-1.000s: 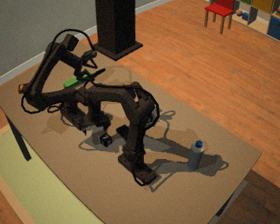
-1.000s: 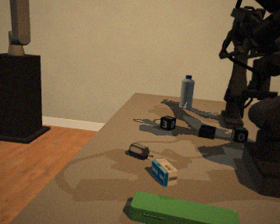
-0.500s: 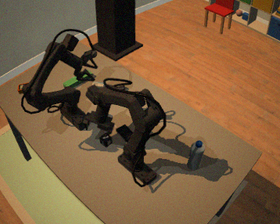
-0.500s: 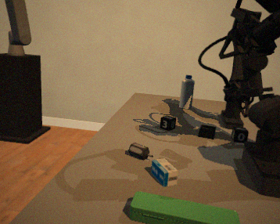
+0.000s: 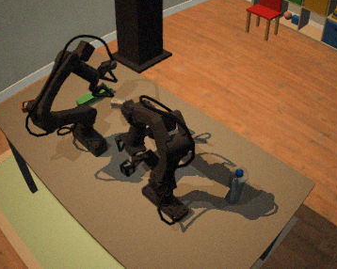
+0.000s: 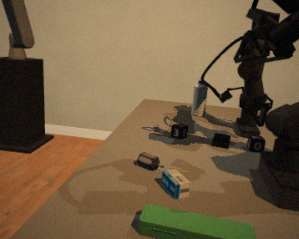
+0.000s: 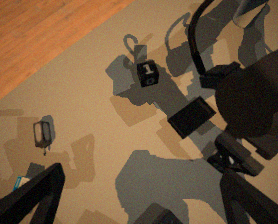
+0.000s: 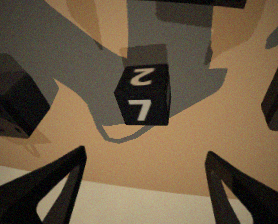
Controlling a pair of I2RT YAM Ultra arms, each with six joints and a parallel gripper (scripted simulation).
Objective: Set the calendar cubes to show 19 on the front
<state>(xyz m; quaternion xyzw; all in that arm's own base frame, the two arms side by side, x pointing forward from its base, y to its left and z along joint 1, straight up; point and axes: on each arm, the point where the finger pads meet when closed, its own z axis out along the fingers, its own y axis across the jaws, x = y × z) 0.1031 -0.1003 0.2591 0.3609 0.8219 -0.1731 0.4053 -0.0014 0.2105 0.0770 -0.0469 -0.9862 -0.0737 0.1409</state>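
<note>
Nearest in the exterior view, a long green case [image 5: 85, 99] [image 6: 195, 225] lies on the brown bench [image 5: 125, 212] [image 6: 115, 171] [image 7: 90, 100] [image 8: 63, 153], with a small blue-and-white box [image 5: 117, 102] [image 6: 175, 184] [image 7: 20, 183] just beyond it and a brown rounded object [image 6: 148, 160] [image 7: 42, 134] past that. The left jaws [image 5: 114, 88] hang above the bench, spread wide with nothing held. Farther along, a black cube with white digits [image 5: 126, 168] [image 6: 255, 144] [image 8: 143, 95] shows a 0 to the exterior camera, and a 2 and a 7 to the right wrist camera, where it sits ahead of the right jaws [image 5: 124, 155] [image 6: 262, 113]; these too are fully open and grip nothing. The black rectangular calendar tray [image 6: 221, 140] [image 7: 192, 117] rests between this cube and a second black cube [image 6: 179, 130] [image 7: 147, 73], which shows a 3 to the exterior camera and a 1 and a 0 to the left wrist camera. Both cubes are outside the tray, on the bench. Farther off stands a white bottle with a blue cap [image 5: 235, 186] [image 6: 200, 99], upright
</note>
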